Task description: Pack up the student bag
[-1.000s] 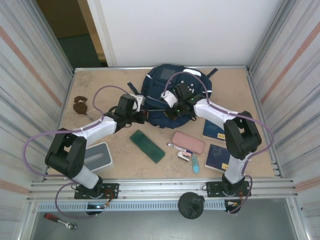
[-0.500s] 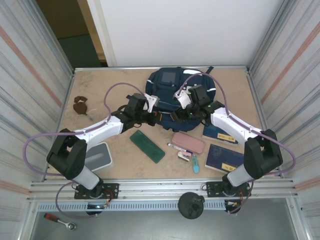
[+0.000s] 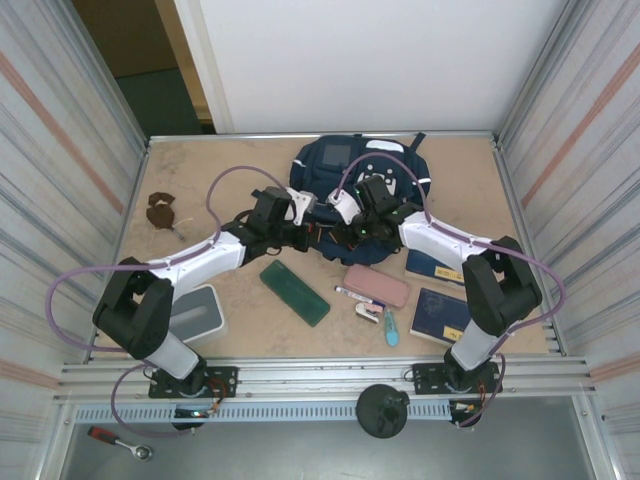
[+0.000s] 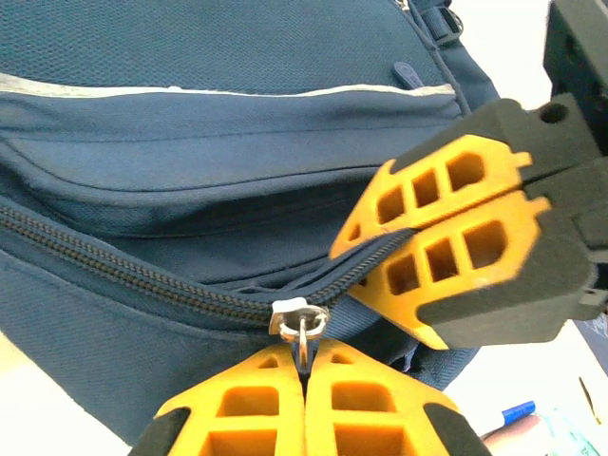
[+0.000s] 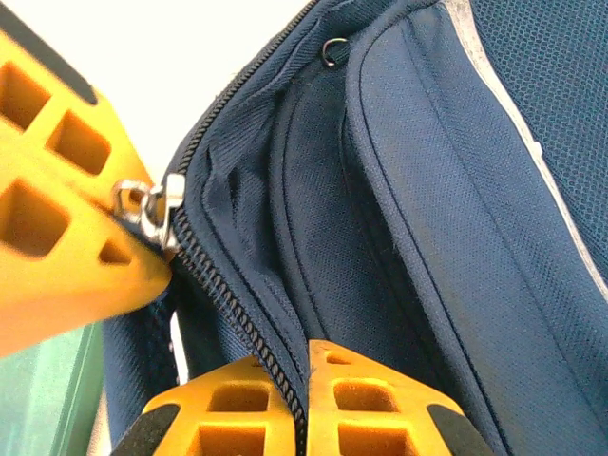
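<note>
Right arm folded inward; right gripper (image 5: 306,370) slid left along backpack (image 3: 345,165) toward left gripper (image 4: 304,375). Backpack lay at middle of far edge of table (image 3: 200,170). Left jaws clenched on zipper pull (image 4: 301,328). Right jaws pinched fabric edge just beside it. Likely purpose: right anchored cloth taut so left could drag pull and widen opening. Pink pouch (image 3: 377,285) and booklets (image 3: 440,318) lay near right corner, unpacked.

Left arm reaches far and rightward, right arm far and leftward; tips nearly meet. Left gripper (image 4: 302,385): fingers pressed together on a zip pull (image 4: 300,328). Right gripper (image 5: 306,404): fingers closed on the zip edge of the student bag (image 5: 408,237).
</note>
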